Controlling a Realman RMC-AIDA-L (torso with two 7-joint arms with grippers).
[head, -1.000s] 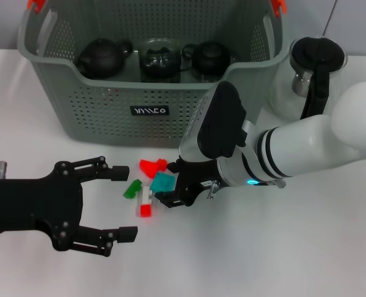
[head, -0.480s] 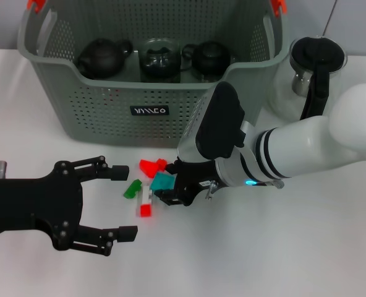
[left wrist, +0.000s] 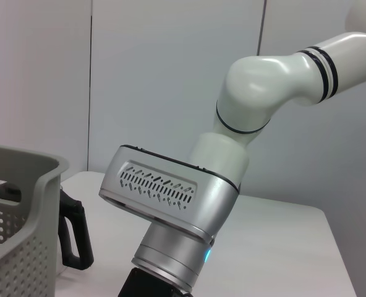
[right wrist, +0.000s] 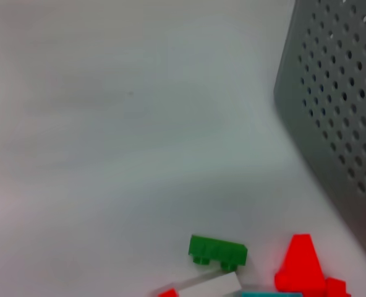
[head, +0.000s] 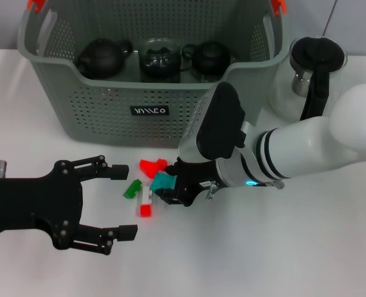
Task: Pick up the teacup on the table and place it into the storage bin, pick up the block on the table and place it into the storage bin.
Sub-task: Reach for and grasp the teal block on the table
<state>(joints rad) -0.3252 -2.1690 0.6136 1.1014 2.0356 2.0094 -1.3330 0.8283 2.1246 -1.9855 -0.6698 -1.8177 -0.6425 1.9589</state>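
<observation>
Head view: teal block at right gripper.

The storage bin is matt grey-green perforated plastic with glossy orange clips at 11 and 1 o'clock. The teapots inside look dark, smooth and semi-glossy. The pitcher at 2 o'clock is clear glass with a black plastic handle. The blocks are smooth, bright plastic. The table is matt white. The right arm has a glossy white shell; the left gripper is matt black

Green block near storage bin
</observation>
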